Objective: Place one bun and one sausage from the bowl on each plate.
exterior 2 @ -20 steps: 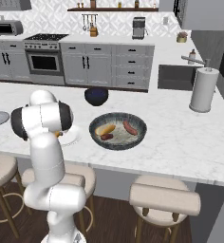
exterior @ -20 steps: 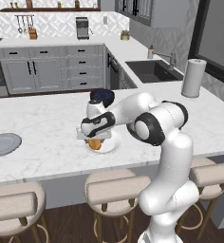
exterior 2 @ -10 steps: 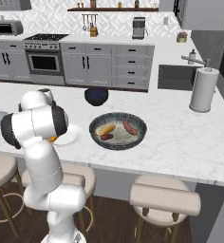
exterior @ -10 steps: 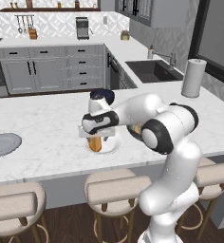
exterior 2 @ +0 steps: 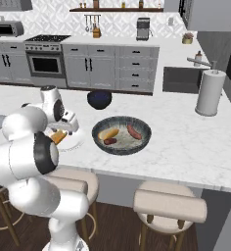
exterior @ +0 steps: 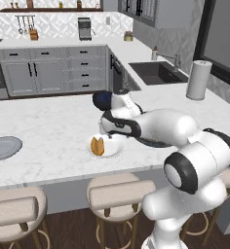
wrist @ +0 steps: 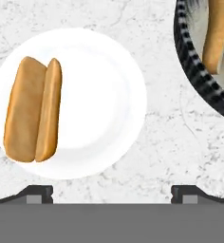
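My claw (wrist: 111, 192): I hang it above the marble counter (wrist: 161, 142), looking straight down; the two tips stand wide apart at the bottom of the hand view with nothing between them, so it is spread and holds nothing.
White plate (wrist: 104, 104): it lies flat on the counter right below my hand, just beside the bowl but not touching it.
Bun on the white plate (wrist: 33, 109): it rests on the plate's outer side, away from the bowl, split side showing; from the left base view it sits at the plate's left (exterior: 97, 146).
Bowl (exterior 2: 121, 135): wide, dark grey, on the counter just to the right of the white plate in the right base view.
Second bun (exterior 2: 108, 133): inside the bowl, toward its left part.
Sausages: two in the bowl, one (exterior 2: 134, 131) toward the right and one (exterior 2: 109, 141) near the front rim.
Grey-blue plate (exterior: 4, 147): bare, well apart from the white plate, far left on the counter.
Dark-blue bowl (exterior 2: 99, 99): behind the grey bowl.
Paper towel roll (exterior 2: 209, 92): upright near the sink (exterior 2: 182, 79).
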Controlling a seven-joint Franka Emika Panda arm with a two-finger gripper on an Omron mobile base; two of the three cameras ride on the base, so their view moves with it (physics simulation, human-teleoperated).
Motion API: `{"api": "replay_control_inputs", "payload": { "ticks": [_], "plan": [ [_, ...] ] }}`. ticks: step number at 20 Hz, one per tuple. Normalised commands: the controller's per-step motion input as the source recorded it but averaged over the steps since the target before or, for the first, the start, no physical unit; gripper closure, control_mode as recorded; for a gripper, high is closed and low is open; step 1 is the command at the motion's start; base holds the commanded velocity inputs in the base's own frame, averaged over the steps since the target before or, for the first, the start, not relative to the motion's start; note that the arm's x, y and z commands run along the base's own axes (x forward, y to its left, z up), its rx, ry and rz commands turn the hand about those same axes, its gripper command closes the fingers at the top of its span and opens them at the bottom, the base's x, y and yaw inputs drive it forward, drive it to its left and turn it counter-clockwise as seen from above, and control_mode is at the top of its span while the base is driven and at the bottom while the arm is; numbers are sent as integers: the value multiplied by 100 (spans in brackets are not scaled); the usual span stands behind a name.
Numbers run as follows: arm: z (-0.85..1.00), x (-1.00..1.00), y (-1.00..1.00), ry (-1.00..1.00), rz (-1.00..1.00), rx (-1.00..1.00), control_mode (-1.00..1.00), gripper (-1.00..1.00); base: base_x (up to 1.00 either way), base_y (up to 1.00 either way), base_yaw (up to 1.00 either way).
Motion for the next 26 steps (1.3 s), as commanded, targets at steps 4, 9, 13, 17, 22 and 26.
{"api": "replay_control_inputs", "payload": {
  "ticks": [4,9,13,17,22,26],
  "plan": [
    [50,-2,-95,0,0,0,-100,-100,0,0,0],
    [45,0,-73,0,0,-2,-100,-100,0,0,0],
    [7,1,-72,-2,6,-10,-100,-100,0,0,0],
    [8,1,-64,-4,19,-16,-100,-100,0,0,0],
    [5,12,-62,-8,21,-12,-100,-100,0,0,0],
    [0,31,-71,-7,13,-2,-100,-100,0,0,0]
  ]
}}
